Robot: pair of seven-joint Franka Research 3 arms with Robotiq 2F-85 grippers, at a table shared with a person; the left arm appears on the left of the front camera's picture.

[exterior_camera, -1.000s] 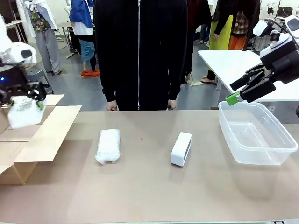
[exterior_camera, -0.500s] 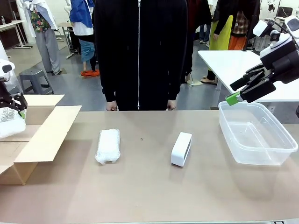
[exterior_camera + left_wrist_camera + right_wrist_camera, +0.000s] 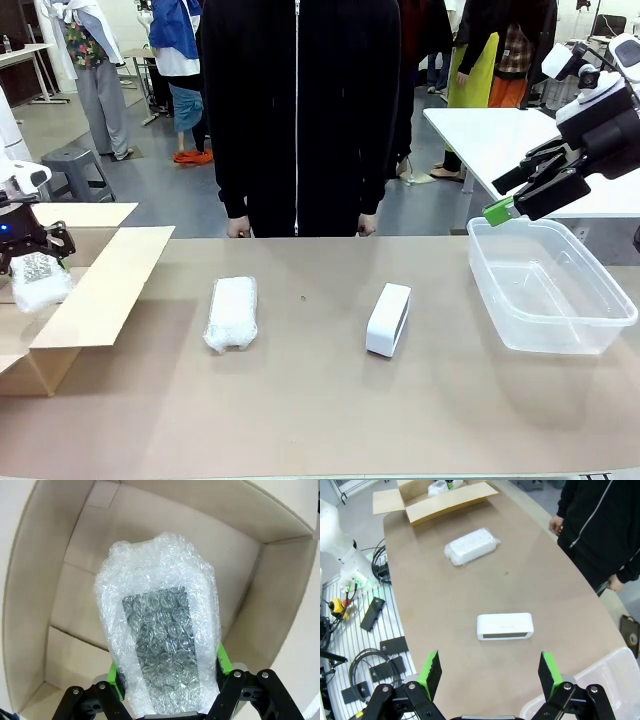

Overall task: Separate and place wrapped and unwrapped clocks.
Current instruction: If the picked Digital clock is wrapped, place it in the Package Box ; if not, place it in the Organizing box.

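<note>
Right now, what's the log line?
left jaws: shut on wrapped clock, over box | right jaws: open | table: second wrapped clock, bare clock

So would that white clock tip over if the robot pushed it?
Probably, if pushed on its broad side: the white clock seems to stand on a narrow edge. Its shell looks smooth and hard, so it may slip in a grip but likely won't bend.

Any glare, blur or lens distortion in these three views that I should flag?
Front view: even light, sharp, faint soft shadows beside the white clock and the tabletop bundle. Left wrist view: the wide-angle lens bows the cardboard box walls; small glints on the bubble-wrapped bundle in the left tool, no blur. Right wrist view: the table edges curve; sharp.
</note>
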